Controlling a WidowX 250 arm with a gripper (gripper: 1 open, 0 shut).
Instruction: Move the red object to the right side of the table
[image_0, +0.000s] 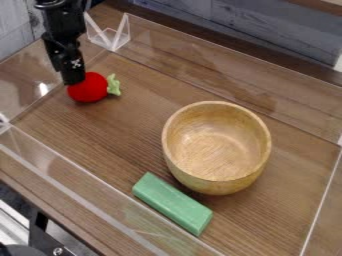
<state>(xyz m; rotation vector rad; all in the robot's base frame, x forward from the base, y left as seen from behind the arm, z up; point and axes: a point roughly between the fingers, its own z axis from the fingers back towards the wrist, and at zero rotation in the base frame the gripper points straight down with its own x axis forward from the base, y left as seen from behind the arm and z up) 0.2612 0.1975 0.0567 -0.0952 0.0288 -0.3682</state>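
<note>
The red object (88, 89), a small red ball with a green leafy tip pointing right, lies on the table (134, 115) at the far left. My gripper (70, 78) points straight down just to the ball's left and slightly behind it, tips close to the tabletop. The black fingers look open, nothing is between them, and the ball lies free beside them.
A wooden bowl (214, 180), empty, stands right of centre. A flat green block (171, 203) lies near the front edge. Low clear acrylic walls (80, 185) edge the table, and a clear bracket (115, 36) stands at the back left behind the gripper.
</note>
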